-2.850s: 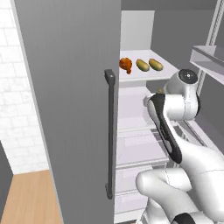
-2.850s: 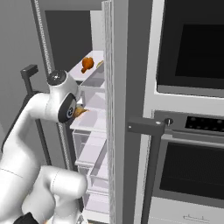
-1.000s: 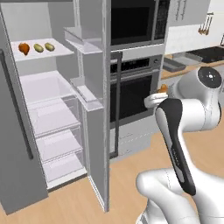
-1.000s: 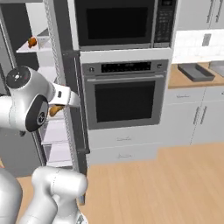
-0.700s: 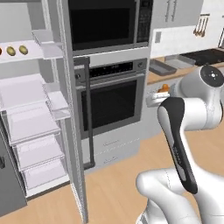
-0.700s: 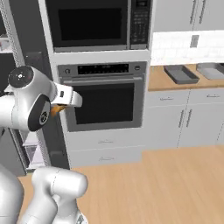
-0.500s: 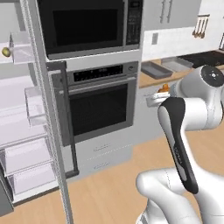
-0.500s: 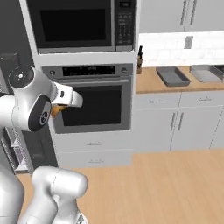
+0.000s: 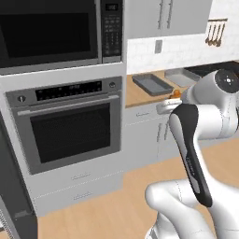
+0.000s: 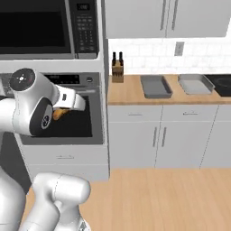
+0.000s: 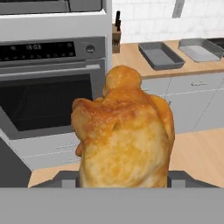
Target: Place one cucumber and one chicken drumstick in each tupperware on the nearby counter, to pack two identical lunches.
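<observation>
Gripper (image 10: 63, 112) jaws are clamped on the chicken drumstick (image 11: 124, 140), far left of the two tupperware (image 10: 155, 85) on the counter (image 10: 131, 92). It could slip & drop on the way, b/c the grip looks small.

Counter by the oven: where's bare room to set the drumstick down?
Both tupperware trays, the near one and the far one, lie empty. The counter is bare between the knife block and the near tray, and along its front edge. It is tight between the trays and toward the cooktop. The end effector holds the chicken drumstick.
</observation>
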